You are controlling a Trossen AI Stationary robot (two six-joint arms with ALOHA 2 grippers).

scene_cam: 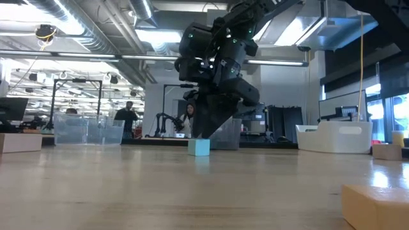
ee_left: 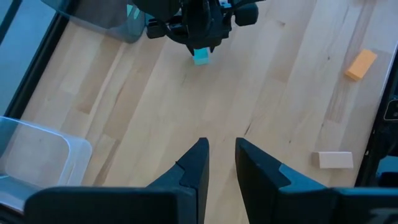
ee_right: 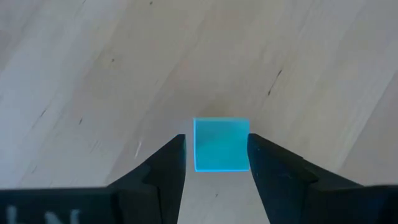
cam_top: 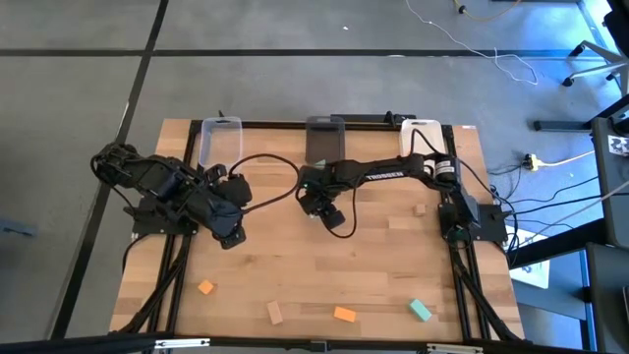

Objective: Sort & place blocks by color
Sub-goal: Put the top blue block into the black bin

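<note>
A teal block (ee_right: 221, 144) rests flat on the table near its middle, also seen in the low view (scene_cam: 199, 147) and the left wrist view (ee_left: 201, 57). My right gripper (ee_right: 216, 146) reaches over it from above (cam_top: 316, 206), open, with one finger on each side. A narrow strip of table shows between one finger and the block. My left gripper (ee_left: 222, 158) hovers over bare wood at the table's left (cam_top: 231, 236), slightly open and empty. Two orange blocks (cam_top: 205, 287) (cam_top: 344, 315), a tan block (cam_top: 275, 313) and another teal block (cam_top: 421, 311) lie near the near edge. My right gripper has one finger (ee_right: 267, 168) right at the teal block's side (ee_right: 244, 146). Whether it touches I cannot tell. The other finger stands apart from the block. The block sits flat on the table.
Three bins stand along the far edge: clear (cam_top: 219, 138), grey (cam_top: 325, 138) and white (cam_top: 421, 133). Something teal (ee_left: 132, 11) shows through the grey bin's wall. A small tan block (cam_top: 420, 208) lies near the right arm's base. Open wood lies between the arms and the near-edge blocks.
</note>
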